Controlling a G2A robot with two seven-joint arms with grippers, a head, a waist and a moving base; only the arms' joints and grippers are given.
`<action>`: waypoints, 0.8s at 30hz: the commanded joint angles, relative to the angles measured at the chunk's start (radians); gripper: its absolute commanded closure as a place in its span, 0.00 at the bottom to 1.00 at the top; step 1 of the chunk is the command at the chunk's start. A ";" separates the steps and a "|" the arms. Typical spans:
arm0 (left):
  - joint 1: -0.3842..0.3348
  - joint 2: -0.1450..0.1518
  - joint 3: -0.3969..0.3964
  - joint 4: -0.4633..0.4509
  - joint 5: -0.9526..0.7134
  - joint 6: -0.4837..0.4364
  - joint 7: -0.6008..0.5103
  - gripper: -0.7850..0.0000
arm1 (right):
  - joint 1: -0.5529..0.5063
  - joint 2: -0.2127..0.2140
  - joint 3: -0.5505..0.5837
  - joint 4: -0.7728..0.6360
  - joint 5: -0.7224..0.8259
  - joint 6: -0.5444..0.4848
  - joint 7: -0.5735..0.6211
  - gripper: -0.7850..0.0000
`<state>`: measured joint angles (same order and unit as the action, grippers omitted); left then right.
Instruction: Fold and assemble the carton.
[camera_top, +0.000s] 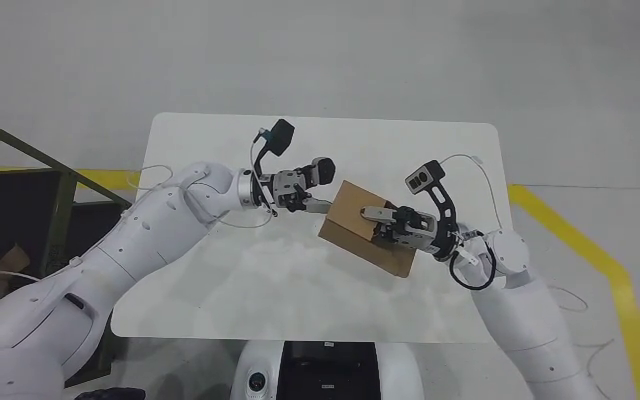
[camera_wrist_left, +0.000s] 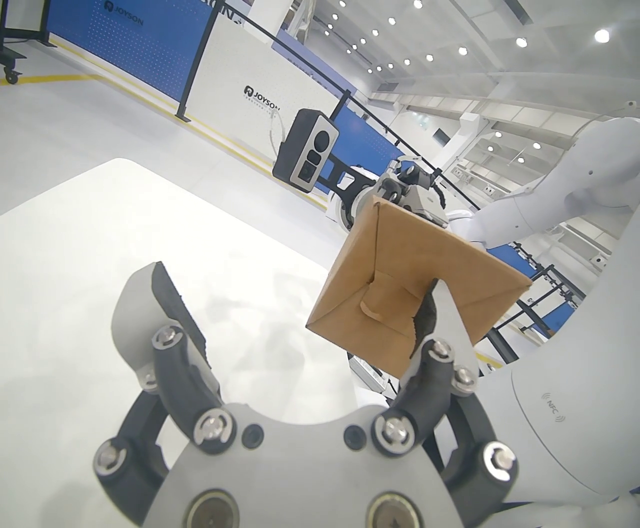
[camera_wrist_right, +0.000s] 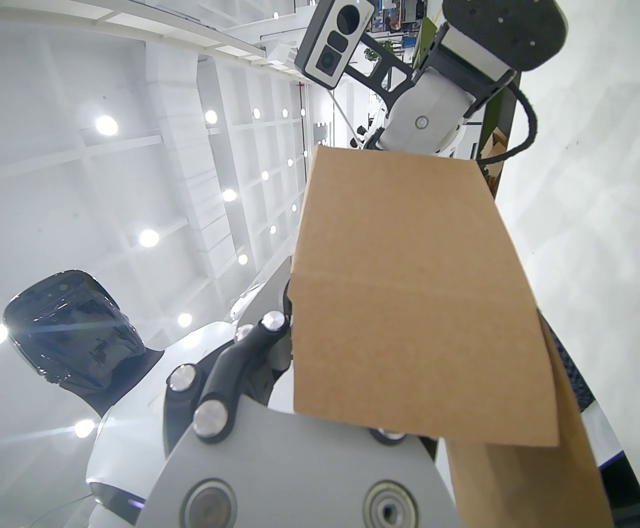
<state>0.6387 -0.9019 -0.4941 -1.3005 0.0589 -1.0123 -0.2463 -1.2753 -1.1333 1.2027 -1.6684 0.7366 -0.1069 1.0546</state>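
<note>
Carton (camera_top: 368, 230), brown and box-shaped, is gripped at its near end by the right gripper (camera_top: 385, 215), whose jaws are closed on the cardboard. By this hold it is held tilted and apparently lifted off the table (camera_top: 200, 140), probably so that the far end is offered to the other arm. At that far end the left gripper (camera_wrist_left: 300, 295) is spread wide, with nothing held. One of its fingers (camera_wrist_left: 445, 310) is laid against the end face, seemingly to press the closure home. There the flaps (camera_wrist_left: 385, 295) are folded inward, with a small tab (camera_wrist_left: 370, 310) at the centre. Below both grippers and the carton, white table is spread.
</note>
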 joint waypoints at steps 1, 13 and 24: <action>0.002 -0.003 -0.004 0.001 -0.003 0.000 -0.008 0.00 | 0.002 -0.001 -0.003 0.000 0.000 0.000 -0.001 1.00; 0.004 -0.024 -0.030 0.001 -0.016 0.000 -0.047 0.00 | 0.013 -0.004 -0.014 0.009 0.003 0.002 -0.002 1.00; 0.026 -0.028 -0.076 0.023 -0.019 0.000 -0.070 0.00 | 0.000 -0.001 0.010 0.012 0.007 -0.006 -0.002 1.00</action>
<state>0.6607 -0.9318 -0.5646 -1.2796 0.0375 -1.0123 -0.3149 -1.2739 -1.1348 1.2099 -1.6569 0.7432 -0.1125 1.0513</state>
